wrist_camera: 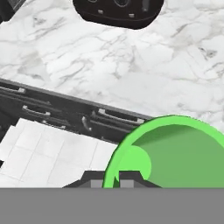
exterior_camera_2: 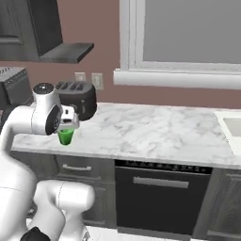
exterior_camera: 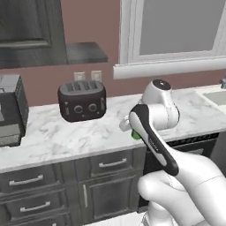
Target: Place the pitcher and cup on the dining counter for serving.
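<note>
gripper [exterior_camera_2: 68, 126]: clamped on the rim of the cup, one fingertip [wrist_camera: 92, 180] outside the wall, the other inside; seen at the bottom edge of the hand view.
cup [exterior_camera_2: 65, 136]: bright green, upright, hung from the gripper, lifted clear of the marble counter; held at the counter's front edge, just in front of the toaster in the right base view. In the left base view only a green sliver [exterior_camera: 136, 135] is seen behind the forearm. In the hand view the open mouth [wrist_camera: 175, 153] is looked into from above.
marble counter [exterior_camera_2: 155, 132]: white, grey-veined, run under the window, dark drawers below.
toaster [exterior_camera: 82, 100]: black, four slots, stood on the counter near the wall, apart from the cup.
window [exterior_camera_2: 188, 37]: white frame and sill, above the counter.
sink [exterior_camera_2: 233, 129]: set into the counter at the far right, well apart from the cup.
dishwasher front [exterior_camera_2: 162, 200]: dark, with a bar handle, below the counter.
floor [wrist_camera: 48, 153]: white tiles, seen under the cup in the hand view.
</note>
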Motion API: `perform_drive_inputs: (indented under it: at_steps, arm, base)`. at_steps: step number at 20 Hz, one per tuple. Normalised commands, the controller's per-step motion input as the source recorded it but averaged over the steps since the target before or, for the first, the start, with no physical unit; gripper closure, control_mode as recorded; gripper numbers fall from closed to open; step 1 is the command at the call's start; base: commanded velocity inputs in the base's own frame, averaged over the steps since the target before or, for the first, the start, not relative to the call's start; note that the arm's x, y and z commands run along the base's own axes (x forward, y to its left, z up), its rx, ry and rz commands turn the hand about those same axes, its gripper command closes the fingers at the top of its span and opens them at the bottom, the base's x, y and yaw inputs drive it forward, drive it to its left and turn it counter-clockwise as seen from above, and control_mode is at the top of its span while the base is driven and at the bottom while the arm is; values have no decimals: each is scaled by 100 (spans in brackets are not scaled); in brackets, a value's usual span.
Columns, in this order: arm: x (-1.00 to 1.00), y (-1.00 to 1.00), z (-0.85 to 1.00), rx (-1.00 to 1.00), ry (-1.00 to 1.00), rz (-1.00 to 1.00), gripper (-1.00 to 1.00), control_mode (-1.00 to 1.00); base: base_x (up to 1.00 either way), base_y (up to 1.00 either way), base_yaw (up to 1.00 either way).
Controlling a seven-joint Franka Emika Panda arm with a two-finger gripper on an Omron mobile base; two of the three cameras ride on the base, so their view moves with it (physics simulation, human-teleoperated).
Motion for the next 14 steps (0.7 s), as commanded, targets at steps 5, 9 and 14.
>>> perform_drive_inputs:
  at_steps: [5, 9, 14]
  arm:
    - [0, 0, 0, 0, 0, 0, 100, 100]
    - [0, 0, 0, 0, 0, 0, 100, 100]
    - [0, 0, 0, 0, 0, 0, 100, 100]
  base:
    - [-72, -2, 82]
    - [-37, 0, 95]
    - [-9, -4, 100]
